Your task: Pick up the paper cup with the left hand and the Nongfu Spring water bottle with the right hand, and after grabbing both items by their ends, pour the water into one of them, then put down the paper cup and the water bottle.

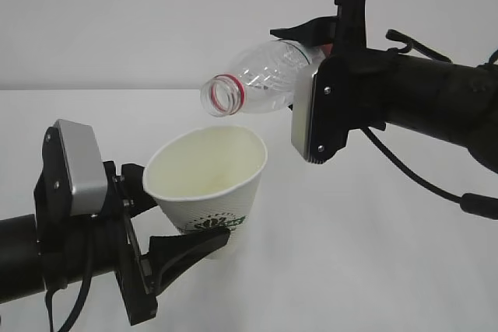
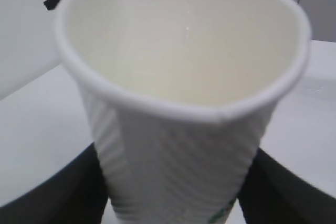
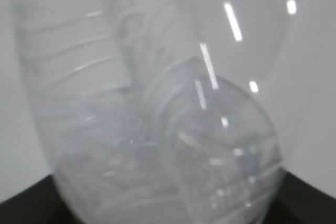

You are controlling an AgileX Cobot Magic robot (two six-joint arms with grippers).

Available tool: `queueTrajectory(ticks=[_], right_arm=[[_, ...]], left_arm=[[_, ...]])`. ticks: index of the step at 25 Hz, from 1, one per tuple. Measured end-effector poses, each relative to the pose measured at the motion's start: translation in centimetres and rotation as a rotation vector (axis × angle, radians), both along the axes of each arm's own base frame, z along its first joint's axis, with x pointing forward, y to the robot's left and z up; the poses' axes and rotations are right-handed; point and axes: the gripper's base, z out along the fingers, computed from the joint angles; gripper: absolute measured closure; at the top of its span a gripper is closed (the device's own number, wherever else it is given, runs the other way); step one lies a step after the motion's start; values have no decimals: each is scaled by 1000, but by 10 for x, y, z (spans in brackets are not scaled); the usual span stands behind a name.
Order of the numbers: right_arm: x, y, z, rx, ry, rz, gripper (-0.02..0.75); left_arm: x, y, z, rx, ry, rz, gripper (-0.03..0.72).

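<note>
White tabletop point(image 1: 373, 239) and grey wall fill the exterior view, where the left hand point(image 1: 167, 219) grips the paper cup point(image 1: 206, 188) low on its wall, its rim squeezed out of round and its green logo half covered by a black finger. Above it, the right hand point(image 1: 311, 36) holds the Nongfu Spring water bottle point(image 1: 261, 75) nearly level by its base end, red-ringed open mouth just over the cup's rim; the label and the bottle's rear are hidden behind the gripper block, and no water can be made out. From the left wrist view the cup point(image 2: 178, 129) fills the frame, cream inside, ribbed outside, its base cut off between dark blurred fingers point(image 2: 291, 192). From the right wrist view the bottle point(image 3: 157, 129) is a blurred, clear ribbed mass with bright glints; only dark finger corners point(image 3: 310, 203) show at the bottom edge.
</note>
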Motion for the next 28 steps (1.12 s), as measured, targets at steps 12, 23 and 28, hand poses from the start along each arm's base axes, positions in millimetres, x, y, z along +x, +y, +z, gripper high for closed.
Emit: queueTrajectory(ticks=[12, 23, 28], right_arm=[[1, -1, 0, -54, -54, 0, 233], [1, -1, 1, -84, -83, -2, 233], [1, -2, 1, -100, -98, 0, 233]], left_arm=[[0, 0, 0, 0, 0, 0, 179], [0, 0, 0, 1, 0, 0, 180], [0, 0, 0, 1, 0, 0, 180]])
